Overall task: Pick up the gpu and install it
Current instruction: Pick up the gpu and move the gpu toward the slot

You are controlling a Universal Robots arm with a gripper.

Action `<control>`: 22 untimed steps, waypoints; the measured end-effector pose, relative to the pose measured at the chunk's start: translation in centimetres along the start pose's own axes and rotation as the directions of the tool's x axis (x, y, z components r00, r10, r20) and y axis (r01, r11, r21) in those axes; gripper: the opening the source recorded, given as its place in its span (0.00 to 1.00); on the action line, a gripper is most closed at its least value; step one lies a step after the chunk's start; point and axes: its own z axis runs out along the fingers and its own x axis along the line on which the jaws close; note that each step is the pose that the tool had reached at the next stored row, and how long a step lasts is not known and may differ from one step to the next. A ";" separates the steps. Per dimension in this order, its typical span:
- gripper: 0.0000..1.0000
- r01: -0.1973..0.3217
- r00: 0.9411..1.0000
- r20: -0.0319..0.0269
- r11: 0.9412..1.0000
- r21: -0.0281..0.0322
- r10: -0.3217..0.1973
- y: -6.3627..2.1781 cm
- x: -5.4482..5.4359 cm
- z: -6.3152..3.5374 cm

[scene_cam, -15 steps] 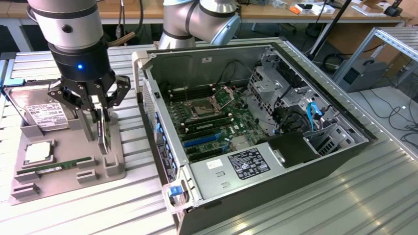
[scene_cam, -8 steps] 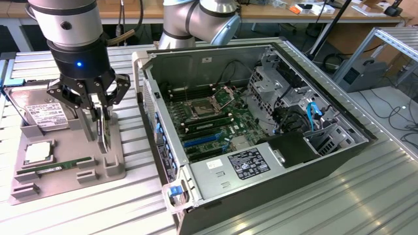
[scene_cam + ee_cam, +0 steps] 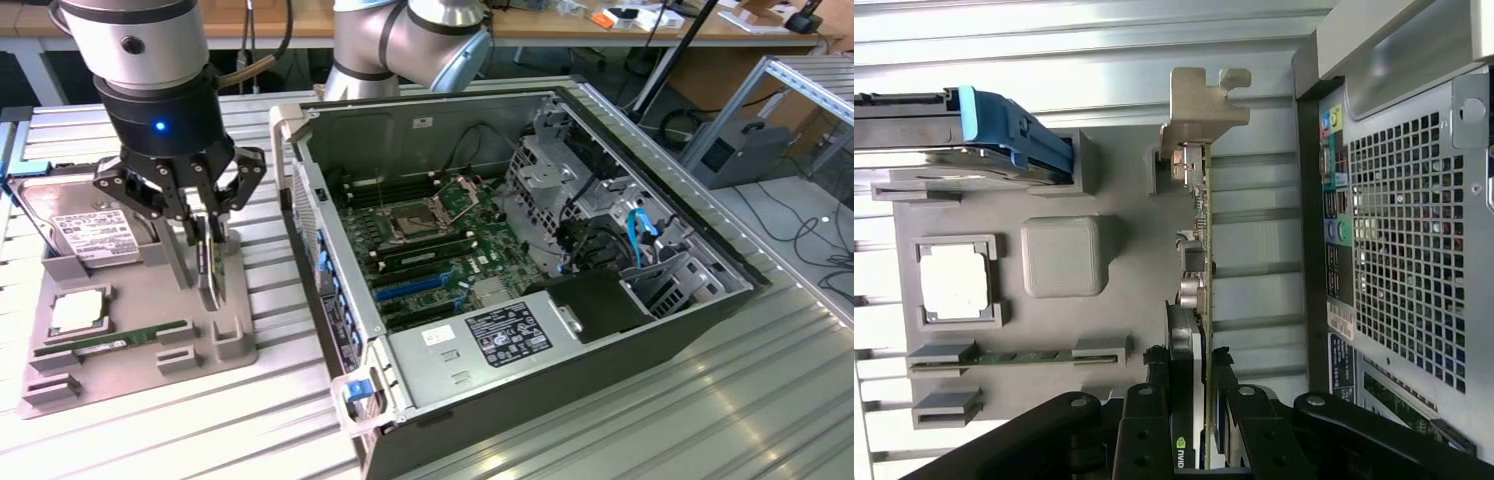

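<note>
- Black fingers (image 3: 1154, 400) of the gripper (image 3: 1188, 358) sit closest in the wrist view, narrowed to a slim gap with the gpu (image 3: 1204, 250) pinched between them, one finger on each face
- gpu is held up clear of the grey holder (image 3: 1114, 170), seen edge-on; its long axis runs from the gripper to the metal bracket (image 3: 1204, 100) at the far end, parallel to the perforated rear panel of the computer case (image 3: 1414, 250)
- Exterior view: gripper (image 3: 203, 232) points straight down onto the gpu (image 3: 210, 275), which shows as a thin upright sliver, just beside the case on the exterior view's left
- Holder rests on the ribbed metal table (image 3: 601, 420); hard drive (image 3: 87, 235), processor chip (image 3: 80, 312) and RAM stick (image 3: 114, 343) sit in its pockets
- Near end of the gpu is hidden behind the fingers in the wrist view; neither flat face can be read, only a partly cut-off logo
</note>
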 end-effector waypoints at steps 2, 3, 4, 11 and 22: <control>0.27 0.000 1.000 0.000 1.000 0.000 0.000 0.00 0.0 -0.11; 0.27 0.000 1.000 0.000 1.000 0.000 0.000 -0.01 0.0 -0.17; 0.27 0.000 1.000 0.000 1.000 0.000 0.000 -0.01 0.0 -0.25; 0.27 0.000 1.000 0.000 1.000 0.000 0.000 -0.01 0.0 -0.50; 0.27 0.000 1.000 0.000 1.000 0.000 0.000 -0.03 0.0 -0.92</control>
